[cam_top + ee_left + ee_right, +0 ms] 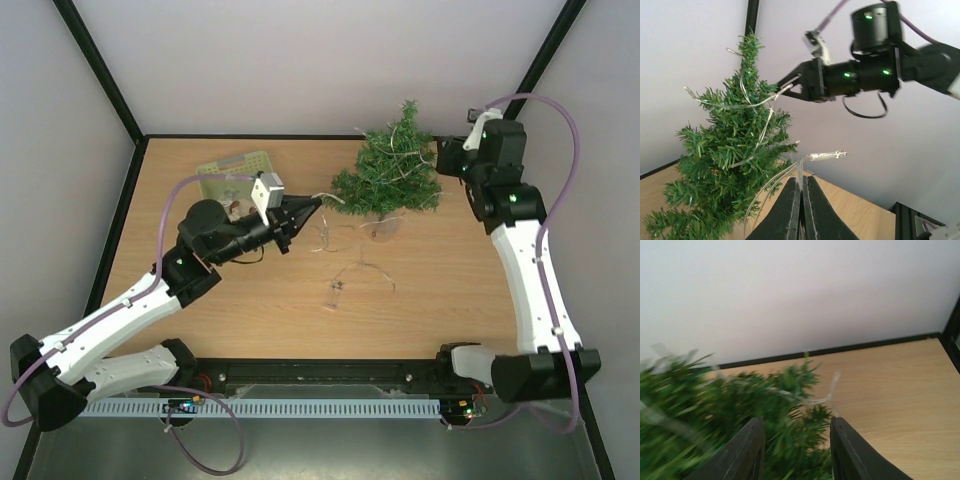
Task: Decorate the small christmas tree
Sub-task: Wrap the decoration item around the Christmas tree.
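The small christmas tree [392, 170] stands at the back of the table, a dark green fir with a clear light string [752, 105] draped over its upper branches. My left gripper [318, 203] sits just left of the tree, shut on a strand of that string [802, 165]; one clear bulb [830, 156] sticks out above the fingertips. My right gripper [437, 160] is at the tree's right side, open, with green branches [790, 440] between its fingers [747, 447]. In the left wrist view the right gripper [785, 85] reaches the tree's upper part.
More of the clear light string [352, 272] lies looped on the wooden table in front of the tree. A pale green basket [238, 163] sits at the back left, behind the left arm. Black frame posts and pale walls enclose the table.
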Tool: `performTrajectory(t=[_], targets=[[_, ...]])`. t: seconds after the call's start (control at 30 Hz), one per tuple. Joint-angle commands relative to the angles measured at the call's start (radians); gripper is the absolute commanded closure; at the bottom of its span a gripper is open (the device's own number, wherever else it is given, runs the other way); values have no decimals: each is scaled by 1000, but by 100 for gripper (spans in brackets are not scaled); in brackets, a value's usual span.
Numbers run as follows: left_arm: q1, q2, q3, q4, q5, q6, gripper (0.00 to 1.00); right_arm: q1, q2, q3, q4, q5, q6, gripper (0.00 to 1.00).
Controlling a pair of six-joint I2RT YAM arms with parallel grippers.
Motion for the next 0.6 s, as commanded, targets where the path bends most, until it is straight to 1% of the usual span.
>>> performTrajectory(t=[0.0,0.07,0.17,0.23,0.33,0.4,0.5,0.57], targets=[[40,26,51,-12,29,-36,98,83,-163,-84,98,-69,21,65],[53,32,57,-3,49,-52,98,154,-224,-152,144,-86,12,64],[73,43,59,6,73,-92,98,267,-338,-297,226,-117,16,64],[84,48,60,13,77,-127,98,343,-416,-439,317,-125,4,64],[90,56,56,44,88,-162,98,442,-501,-608,456,-148,-27,64],[92,65,56,62,95,-191,98,495,-529,-696,531,-141,-56,64],[95,75,56,94,110,-239,98,576,-530,-764,612,-137,-96,65],[95,81,56,112,118,-263,98,634,-525,-810,670,-130,-137,65]])
